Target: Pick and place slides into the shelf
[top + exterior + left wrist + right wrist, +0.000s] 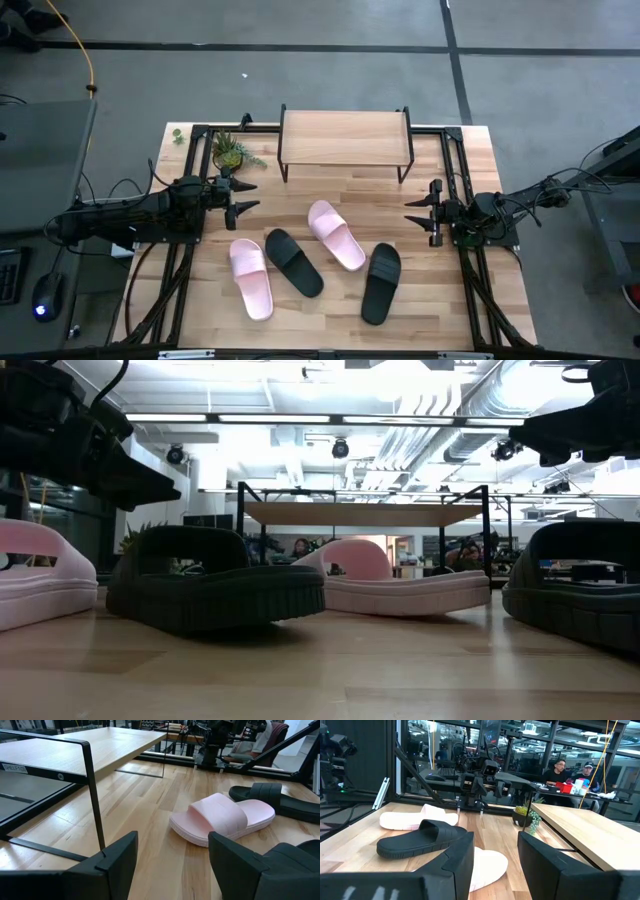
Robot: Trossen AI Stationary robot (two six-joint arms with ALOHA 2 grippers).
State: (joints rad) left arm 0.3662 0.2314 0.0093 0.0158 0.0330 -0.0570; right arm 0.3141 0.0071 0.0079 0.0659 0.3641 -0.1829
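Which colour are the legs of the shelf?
Black, thin metal legs under the light wooden shelf; the left wrist view shows them best.

The low view crops 1 pink slide (40,575) and 1 black slide (580,585) at its edges.

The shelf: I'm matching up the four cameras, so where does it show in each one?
High view: the shelf stands at the table's far edge, centred.
Low view: shelf in the middle distance, behind the slides.
Left wrist view: its plank fills the upper left.
Right wrist view: plank at right.
Shared landmark: the small green plant beside it.
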